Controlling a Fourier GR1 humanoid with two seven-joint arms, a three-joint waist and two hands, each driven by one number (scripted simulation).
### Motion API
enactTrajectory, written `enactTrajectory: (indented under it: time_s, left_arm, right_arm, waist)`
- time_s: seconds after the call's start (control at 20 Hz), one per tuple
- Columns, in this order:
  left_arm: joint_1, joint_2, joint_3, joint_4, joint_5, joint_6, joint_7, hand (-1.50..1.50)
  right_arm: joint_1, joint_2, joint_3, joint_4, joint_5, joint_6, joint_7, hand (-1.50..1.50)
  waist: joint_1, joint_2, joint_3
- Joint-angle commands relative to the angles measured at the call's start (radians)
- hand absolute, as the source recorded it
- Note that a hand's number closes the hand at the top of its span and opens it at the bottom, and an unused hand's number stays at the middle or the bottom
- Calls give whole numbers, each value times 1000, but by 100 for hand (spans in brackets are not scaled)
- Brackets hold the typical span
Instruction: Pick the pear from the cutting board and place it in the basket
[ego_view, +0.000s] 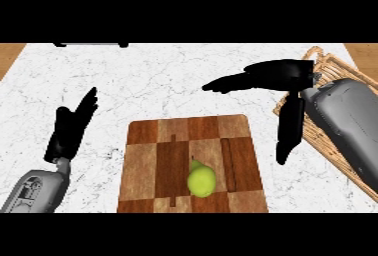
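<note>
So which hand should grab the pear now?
Probably the right hand. It is open and nearer the pear on the cutting board, and the basket is on its side of the counter. The left hand rests open at the left, across the board from the basket.

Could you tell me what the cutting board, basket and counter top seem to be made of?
Cutting board: apparently wood, matte, blocks of lighter and darker brown grain.
Basket: probably woven wicker, tan strands in rows.
Counter top: marble or a lookalike, white with fine grey veins.
</note>
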Motion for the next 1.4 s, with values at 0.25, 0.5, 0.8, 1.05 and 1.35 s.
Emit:
enactTrajectory:
  time_s: [0.25, 0.5, 0.8, 1.05, 1.35]
  left_arm:
    - [-2, -18, 52, 11, -24, -33, 16, 0]
    - [6, -50, 40, -4, -64, -23, 2, 0]
    - [41, -41, 70, -111, -55, -56, 64, 0]
    - [32, -49, 81, -86, -78, -73, 53, 0]
    - [7, -82, 112, -1, -85, -89, -19, 0]
  right_arm:
    - [46, 93, -100, 39, 133, 27, 30, -150]
    - [156, 95, -131, -38, 271, -1, -46, -150]
    - [181, 207, -121, -49, 343, -23, 12, -150]
    - [247, 282, -87, -26, 460, -46, -71, -150]
    - [298, 330, -59, 62, 639, -110, -242, -150]
  waist:
    - [-4, 0, 1]
    - [-8, 0, 1]
    - [-4, -2, 1]
    - [-3, -1, 1]
    - [-3, 1, 1]
